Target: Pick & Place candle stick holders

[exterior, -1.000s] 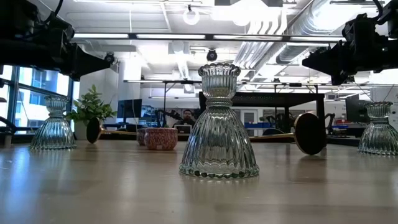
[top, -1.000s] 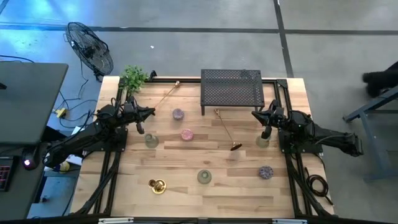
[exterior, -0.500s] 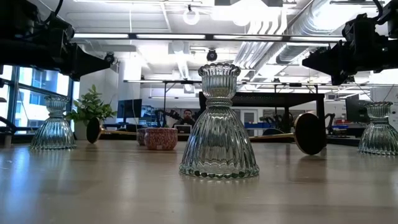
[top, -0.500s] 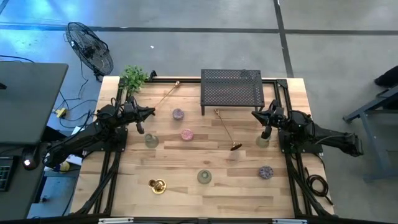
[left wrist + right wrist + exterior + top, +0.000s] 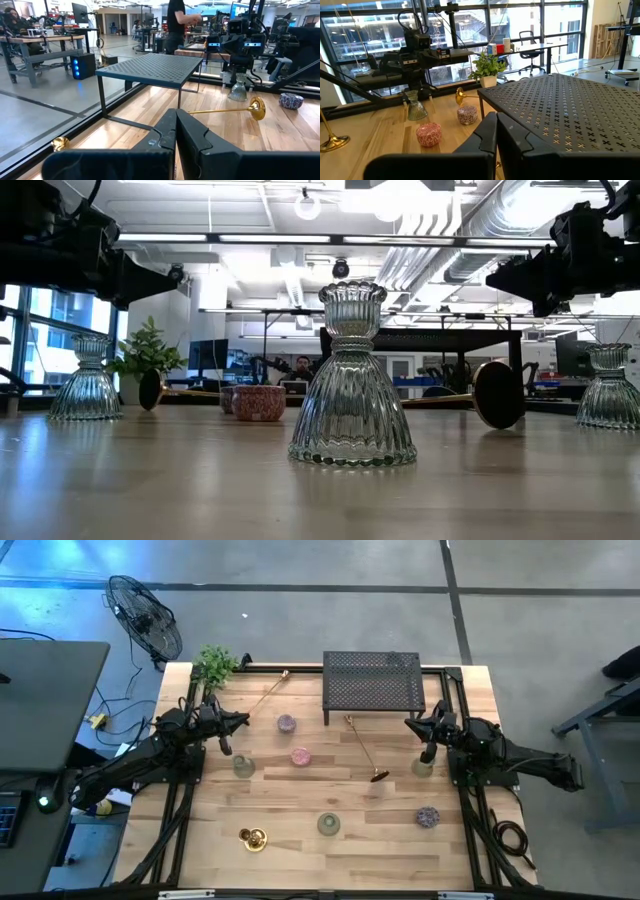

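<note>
The candle stick holders stand scattered on the wooden table. Two tall brass sticks (image 5: 264, 692) (image 5: 364, 750) lie on their sides. A purple cup (image 5: 286, 724), a pink cup (image 5: 300, 755) and another purple cup (image 5: 428, 817) stand upright. Clear glass holders stand at the left (image 5: 244, 766), right (image 5: 423, 766) and near middle (image 5: 329, 824). A short gold holder (image 5: 252, 837) sits at the near left. My left gripper (image 5: 245, 720) hovers shut at the left side, my right gripper (image 5: 408, 723) shut at the right side. Both point level toward the middle and touch nothing.
A black mesh rack (image 5: 372, 682) stands on its legs at the far middle. A small potted plant (image 5: 214, 665) is at the far left corner. In the low view the near glass holder (image 5: 352, 380) fills the middle. A person stands beyond the table (image 5: 178, 20).
</note>
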Controlling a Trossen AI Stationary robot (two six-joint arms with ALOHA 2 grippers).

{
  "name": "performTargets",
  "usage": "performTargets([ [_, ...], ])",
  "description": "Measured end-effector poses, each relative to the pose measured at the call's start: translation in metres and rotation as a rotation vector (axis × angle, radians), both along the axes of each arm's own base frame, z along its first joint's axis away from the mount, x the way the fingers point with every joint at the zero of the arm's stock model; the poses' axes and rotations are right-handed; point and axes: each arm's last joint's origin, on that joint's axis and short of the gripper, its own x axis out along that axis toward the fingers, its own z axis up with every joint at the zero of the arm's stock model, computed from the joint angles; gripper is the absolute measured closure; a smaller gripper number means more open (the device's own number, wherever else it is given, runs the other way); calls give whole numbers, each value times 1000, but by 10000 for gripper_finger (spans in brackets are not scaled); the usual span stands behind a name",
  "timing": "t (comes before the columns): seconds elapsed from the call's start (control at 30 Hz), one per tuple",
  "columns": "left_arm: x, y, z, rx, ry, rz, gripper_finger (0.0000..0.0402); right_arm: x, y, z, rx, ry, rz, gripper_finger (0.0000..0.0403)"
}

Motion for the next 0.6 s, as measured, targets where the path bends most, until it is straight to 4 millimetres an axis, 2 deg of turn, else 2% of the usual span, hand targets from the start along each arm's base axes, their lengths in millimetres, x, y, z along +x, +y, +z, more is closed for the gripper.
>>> performTargets([
  [0.27, 0, 0, 0, 0, 0, -4, 401, 0, 0, 1, -2, -12, 0, 402],
  [0.6, 0, 0, 0, 0, 0, -3, 401, -3, 0, 18, 163, -263, -2, 402],
])
